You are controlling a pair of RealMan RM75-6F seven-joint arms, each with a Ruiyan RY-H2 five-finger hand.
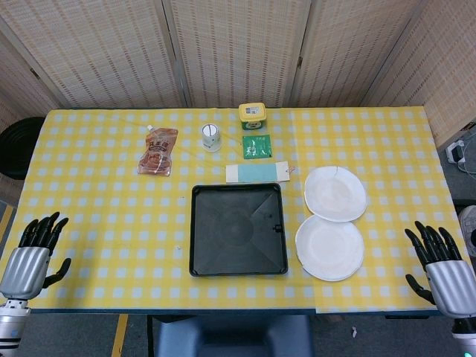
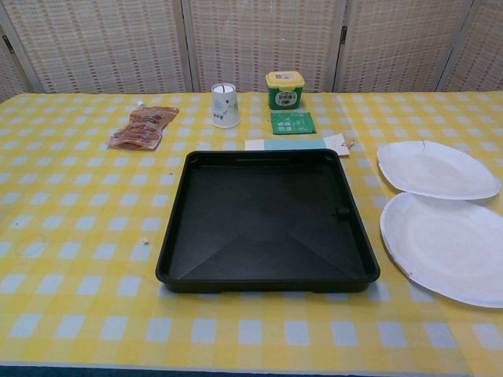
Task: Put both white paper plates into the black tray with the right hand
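Note:
Two white paper plates lie right of the black tray [image 1: 238, 229] [image 2: 267, 224], which has nothing in it. The far plate [image 1: 335, 193] [image 2: 436, 169] slightly overlaps the near plate [image 1: 329, 247] [image 2: 448, 245]. My right hand [image 1: 439, 264] hovers at the table's front right corner, fingers spread, holding nothing, a short way right of the near plate. At the front left corner my left hand [image 1: 36, 249] is likewise spread with nothing in it. The chest view shows neither hand.
Behind the tray lie a pale blue-and-white card [image 1: 257, 172] [image 2: 295, 144], a green packet [image 1: 256, 146] [image 2: 292, 122], a yellow-lidded green tub [image 1: 253, 116] [image 2: 284, 89], a white paper cup [image 1: 212, 136] [image 2: 225, 105] and a brown sauce pouch [image 1: 158, 151] [image 2: 143, 128]. Folding screens stand behind the table.

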